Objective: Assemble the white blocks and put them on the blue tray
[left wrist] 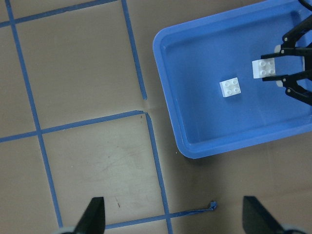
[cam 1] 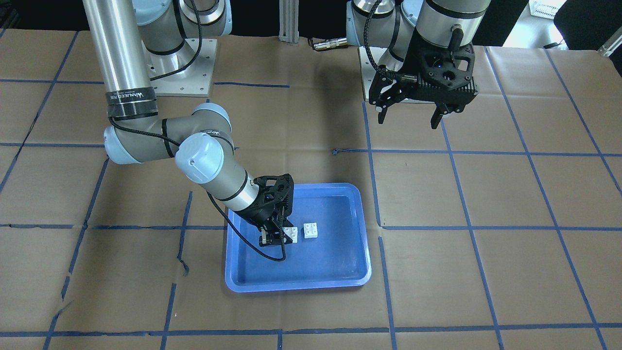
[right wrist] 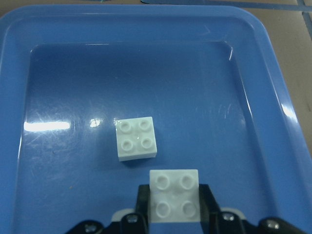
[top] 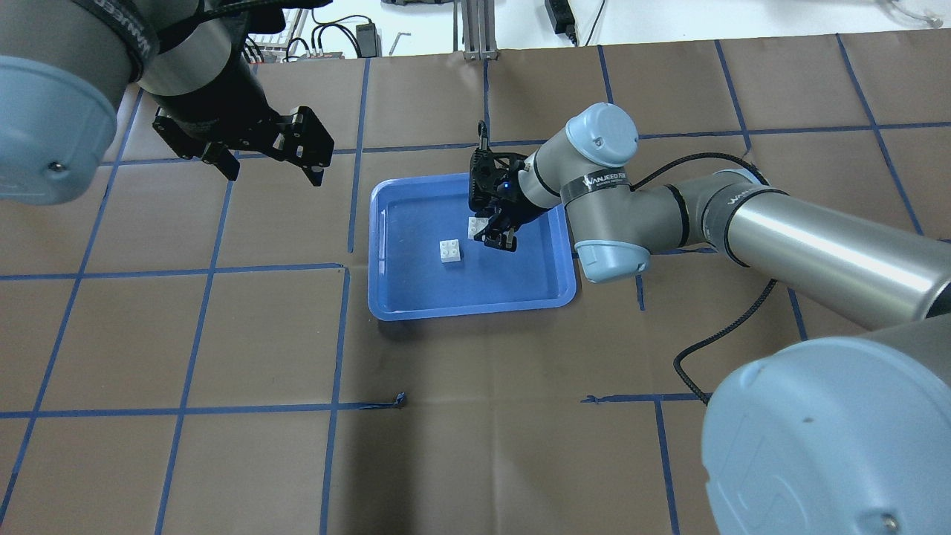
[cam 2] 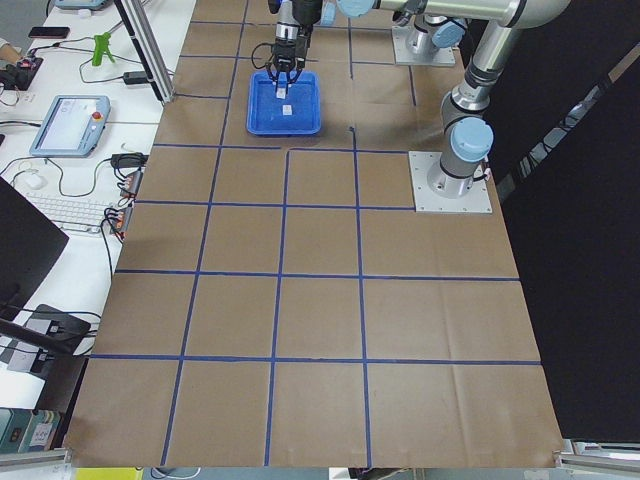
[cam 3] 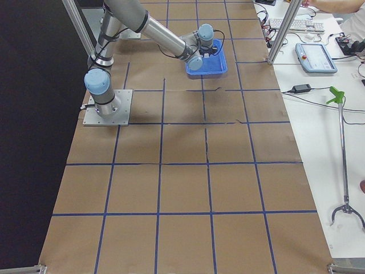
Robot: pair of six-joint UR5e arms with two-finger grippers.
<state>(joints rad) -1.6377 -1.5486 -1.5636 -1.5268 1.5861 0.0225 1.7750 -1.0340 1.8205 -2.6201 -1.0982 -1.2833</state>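
Misalignment is the risk: the right gripper [right wrist: 174, 197] clamps one white block [right wrist: 174, 190] over the blue tray [right wrist: 273, 63], the loose block [right wrist: 137, 139] at eleven o'clock from it; skewed studs could jam. The left gripper [cam 1: 408, 119] hangs with fingers spread.

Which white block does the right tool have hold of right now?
The white block clamped in the right tool; the other block lies free, studs up, on the blue tray.

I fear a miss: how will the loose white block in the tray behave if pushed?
The loose white block looks stiff, square and low, so it probably will not tip. The blue tray floor shines, so it may slide.
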